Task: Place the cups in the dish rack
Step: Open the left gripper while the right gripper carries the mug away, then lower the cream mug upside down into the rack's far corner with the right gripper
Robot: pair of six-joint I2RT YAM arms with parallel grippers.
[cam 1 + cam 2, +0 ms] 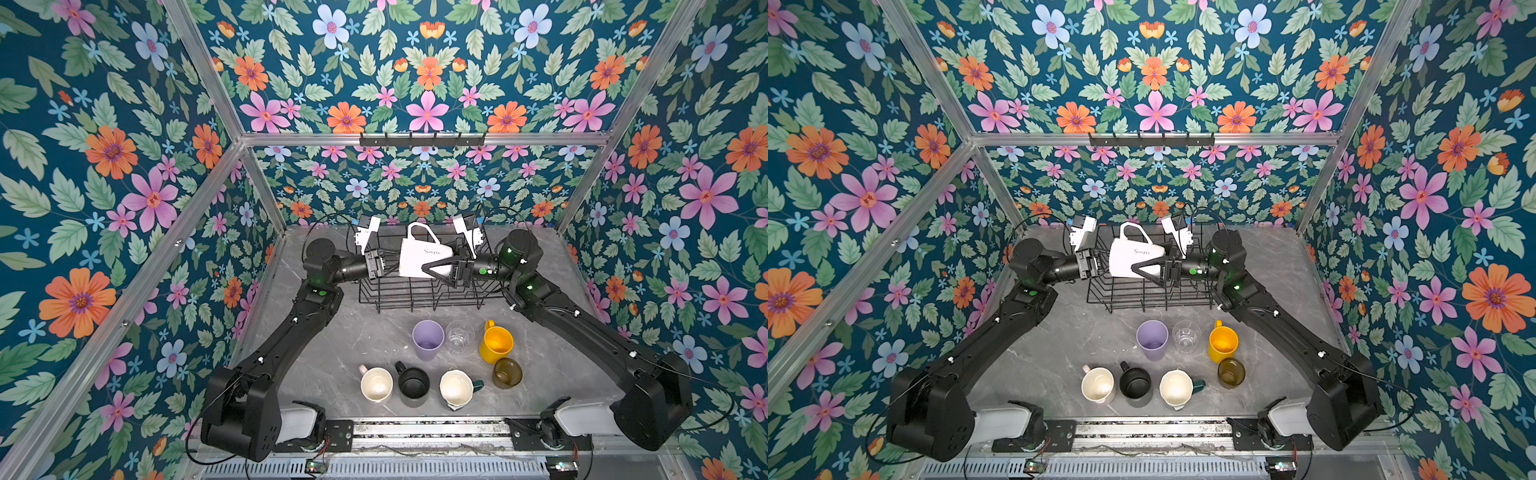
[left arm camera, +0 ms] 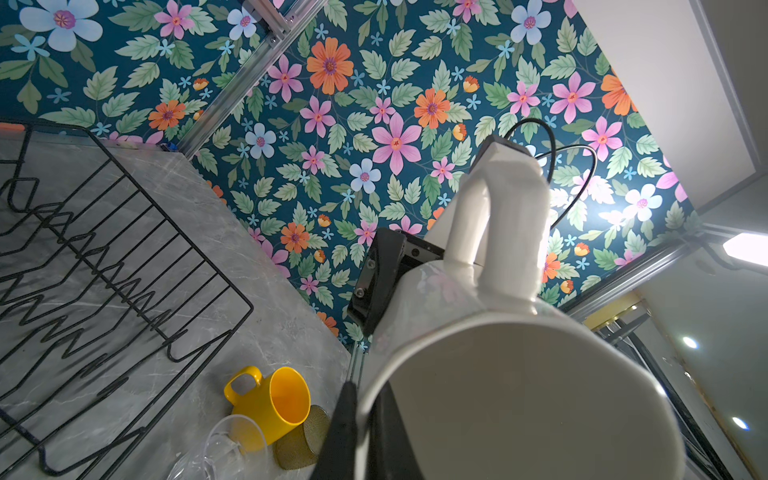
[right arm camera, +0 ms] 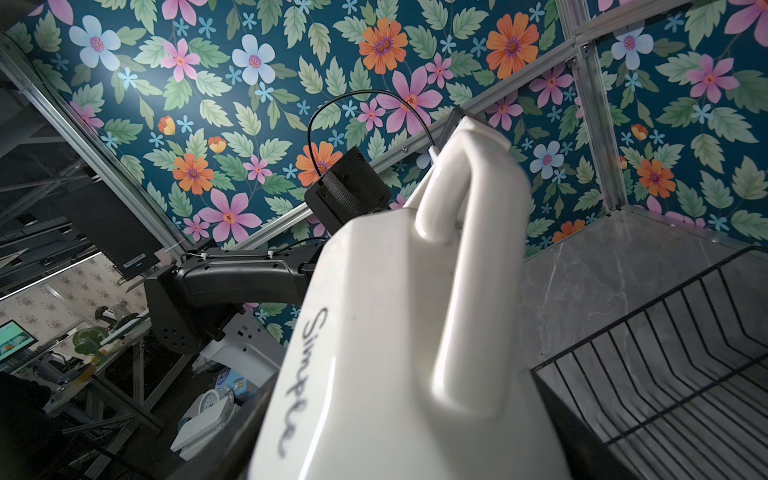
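One white mug point(image 1: 415, 255) lies sideways, mouth toward left gripper point(image 1: 394, 264).

Over the dish rack point(image 1: 415, 293) the air is taken: my left gripper point(image 1: 392, 264) and right gripper point(image 1: 434, 270) meet on the white mug point(image 1: 415, 255). The rack floor beneath is free, with prongs upright. Seven cups point(image 1: 413, 382) crowd the near table point(image 1: 324, 353); open marble flanks them.
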